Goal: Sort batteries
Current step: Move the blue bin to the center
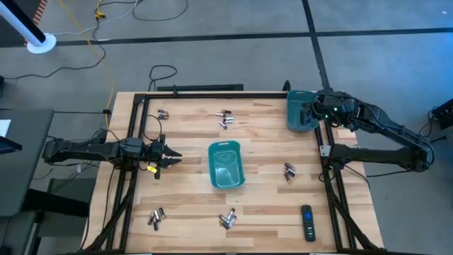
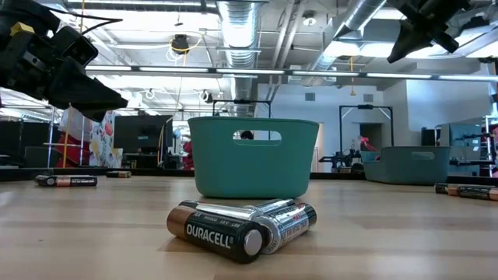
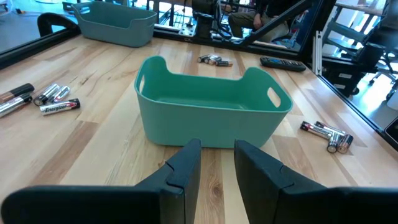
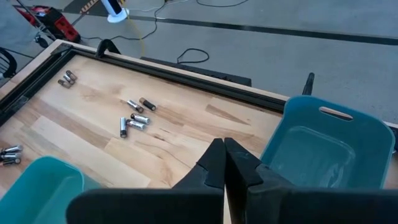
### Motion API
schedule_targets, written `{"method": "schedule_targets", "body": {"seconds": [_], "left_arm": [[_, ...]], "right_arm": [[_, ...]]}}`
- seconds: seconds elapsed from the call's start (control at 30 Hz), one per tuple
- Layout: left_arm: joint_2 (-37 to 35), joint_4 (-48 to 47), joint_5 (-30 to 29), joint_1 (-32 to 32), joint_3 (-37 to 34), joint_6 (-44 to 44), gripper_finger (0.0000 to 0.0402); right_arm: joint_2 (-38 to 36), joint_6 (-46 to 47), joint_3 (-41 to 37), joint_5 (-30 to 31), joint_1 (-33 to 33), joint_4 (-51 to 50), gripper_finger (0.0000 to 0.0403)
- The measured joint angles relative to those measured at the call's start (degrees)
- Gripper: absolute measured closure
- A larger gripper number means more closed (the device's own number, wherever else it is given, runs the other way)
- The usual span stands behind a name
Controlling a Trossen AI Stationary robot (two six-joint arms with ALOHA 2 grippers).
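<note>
Batteries lie on the wooden table in small clusters: far left point(image 1: 162, 114), far middle point(image 1: 226, 119), right point(image 1: 289, 171), near left point(image 1: 156, 217) and near middle point(image 1: 227, 218), the last cluster close up in the low view point(image 2: 241, 225). A teal bin point(image 1: 226, 164) stands at the table's centre and a blue-grey bin point(image 1: 301, 111) at the far right corner. My left gripper point(image 3: 217, 146) hovers open at the left side, pointing at the teal bin point(image 3: 211, 106), with nothing between its fingers. My right gripper point(image 4: 222, 144) is shut and empty, held high beside the blue-grey bin point(image 4: 329, 146).
A black remote control point(image 1: 307, 222) lies near the table's right front corner. A black frame point(image 1: 212, 94) rims the table's edges. Bare wood shows between the battery clusters and around the teal bin.
</note>
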Motion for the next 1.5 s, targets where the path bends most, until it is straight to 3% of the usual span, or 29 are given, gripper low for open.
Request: {"method": "schedule_targets", "body": {"seconds": [0.43, 0.67, 0.9, 1.1, 1.33, 1.5], "left_arm": [[0.0, 0.0, 0.0, 0.0, 0.0, 0.0, 0.031], [0.0, 0.0, 0.0, 0.0, 0.0, 0.0, 0.031], [0.0, 0.0, 0.0, 0.0, 0.0, 0.0, 0.031], [0.0, 0.0, 0.0, 0.0, 0.0, 0.0, 0.031], [0.0, 0.0, 0.0, 0.0, 0.0, 0.0, 0.031], [0.0, 0.0, 0.0, 0.0, 0.0, 0.0, 0.031]], "right_arm": [[0.0, 0.6, 0.0, 0.0, 0.0, -1.4, 0.0385], [4.7, 10.5, 0.0, -0.9, -4.4, -9.5, 0.0385], [14.2, 7.7, 0.0, -4.0, -15.2, -13.0, 0.037], [19.3, 0.4, 0.0, -6.7, -28.1, -15.4, 0.0315], [23.9, -7.8, 0.0, -14.3, -44.3, -14.3, 0.024], [29.1, -10.3, 0.0, -15.7, -47.8, -14.5, 0.0208]]}}
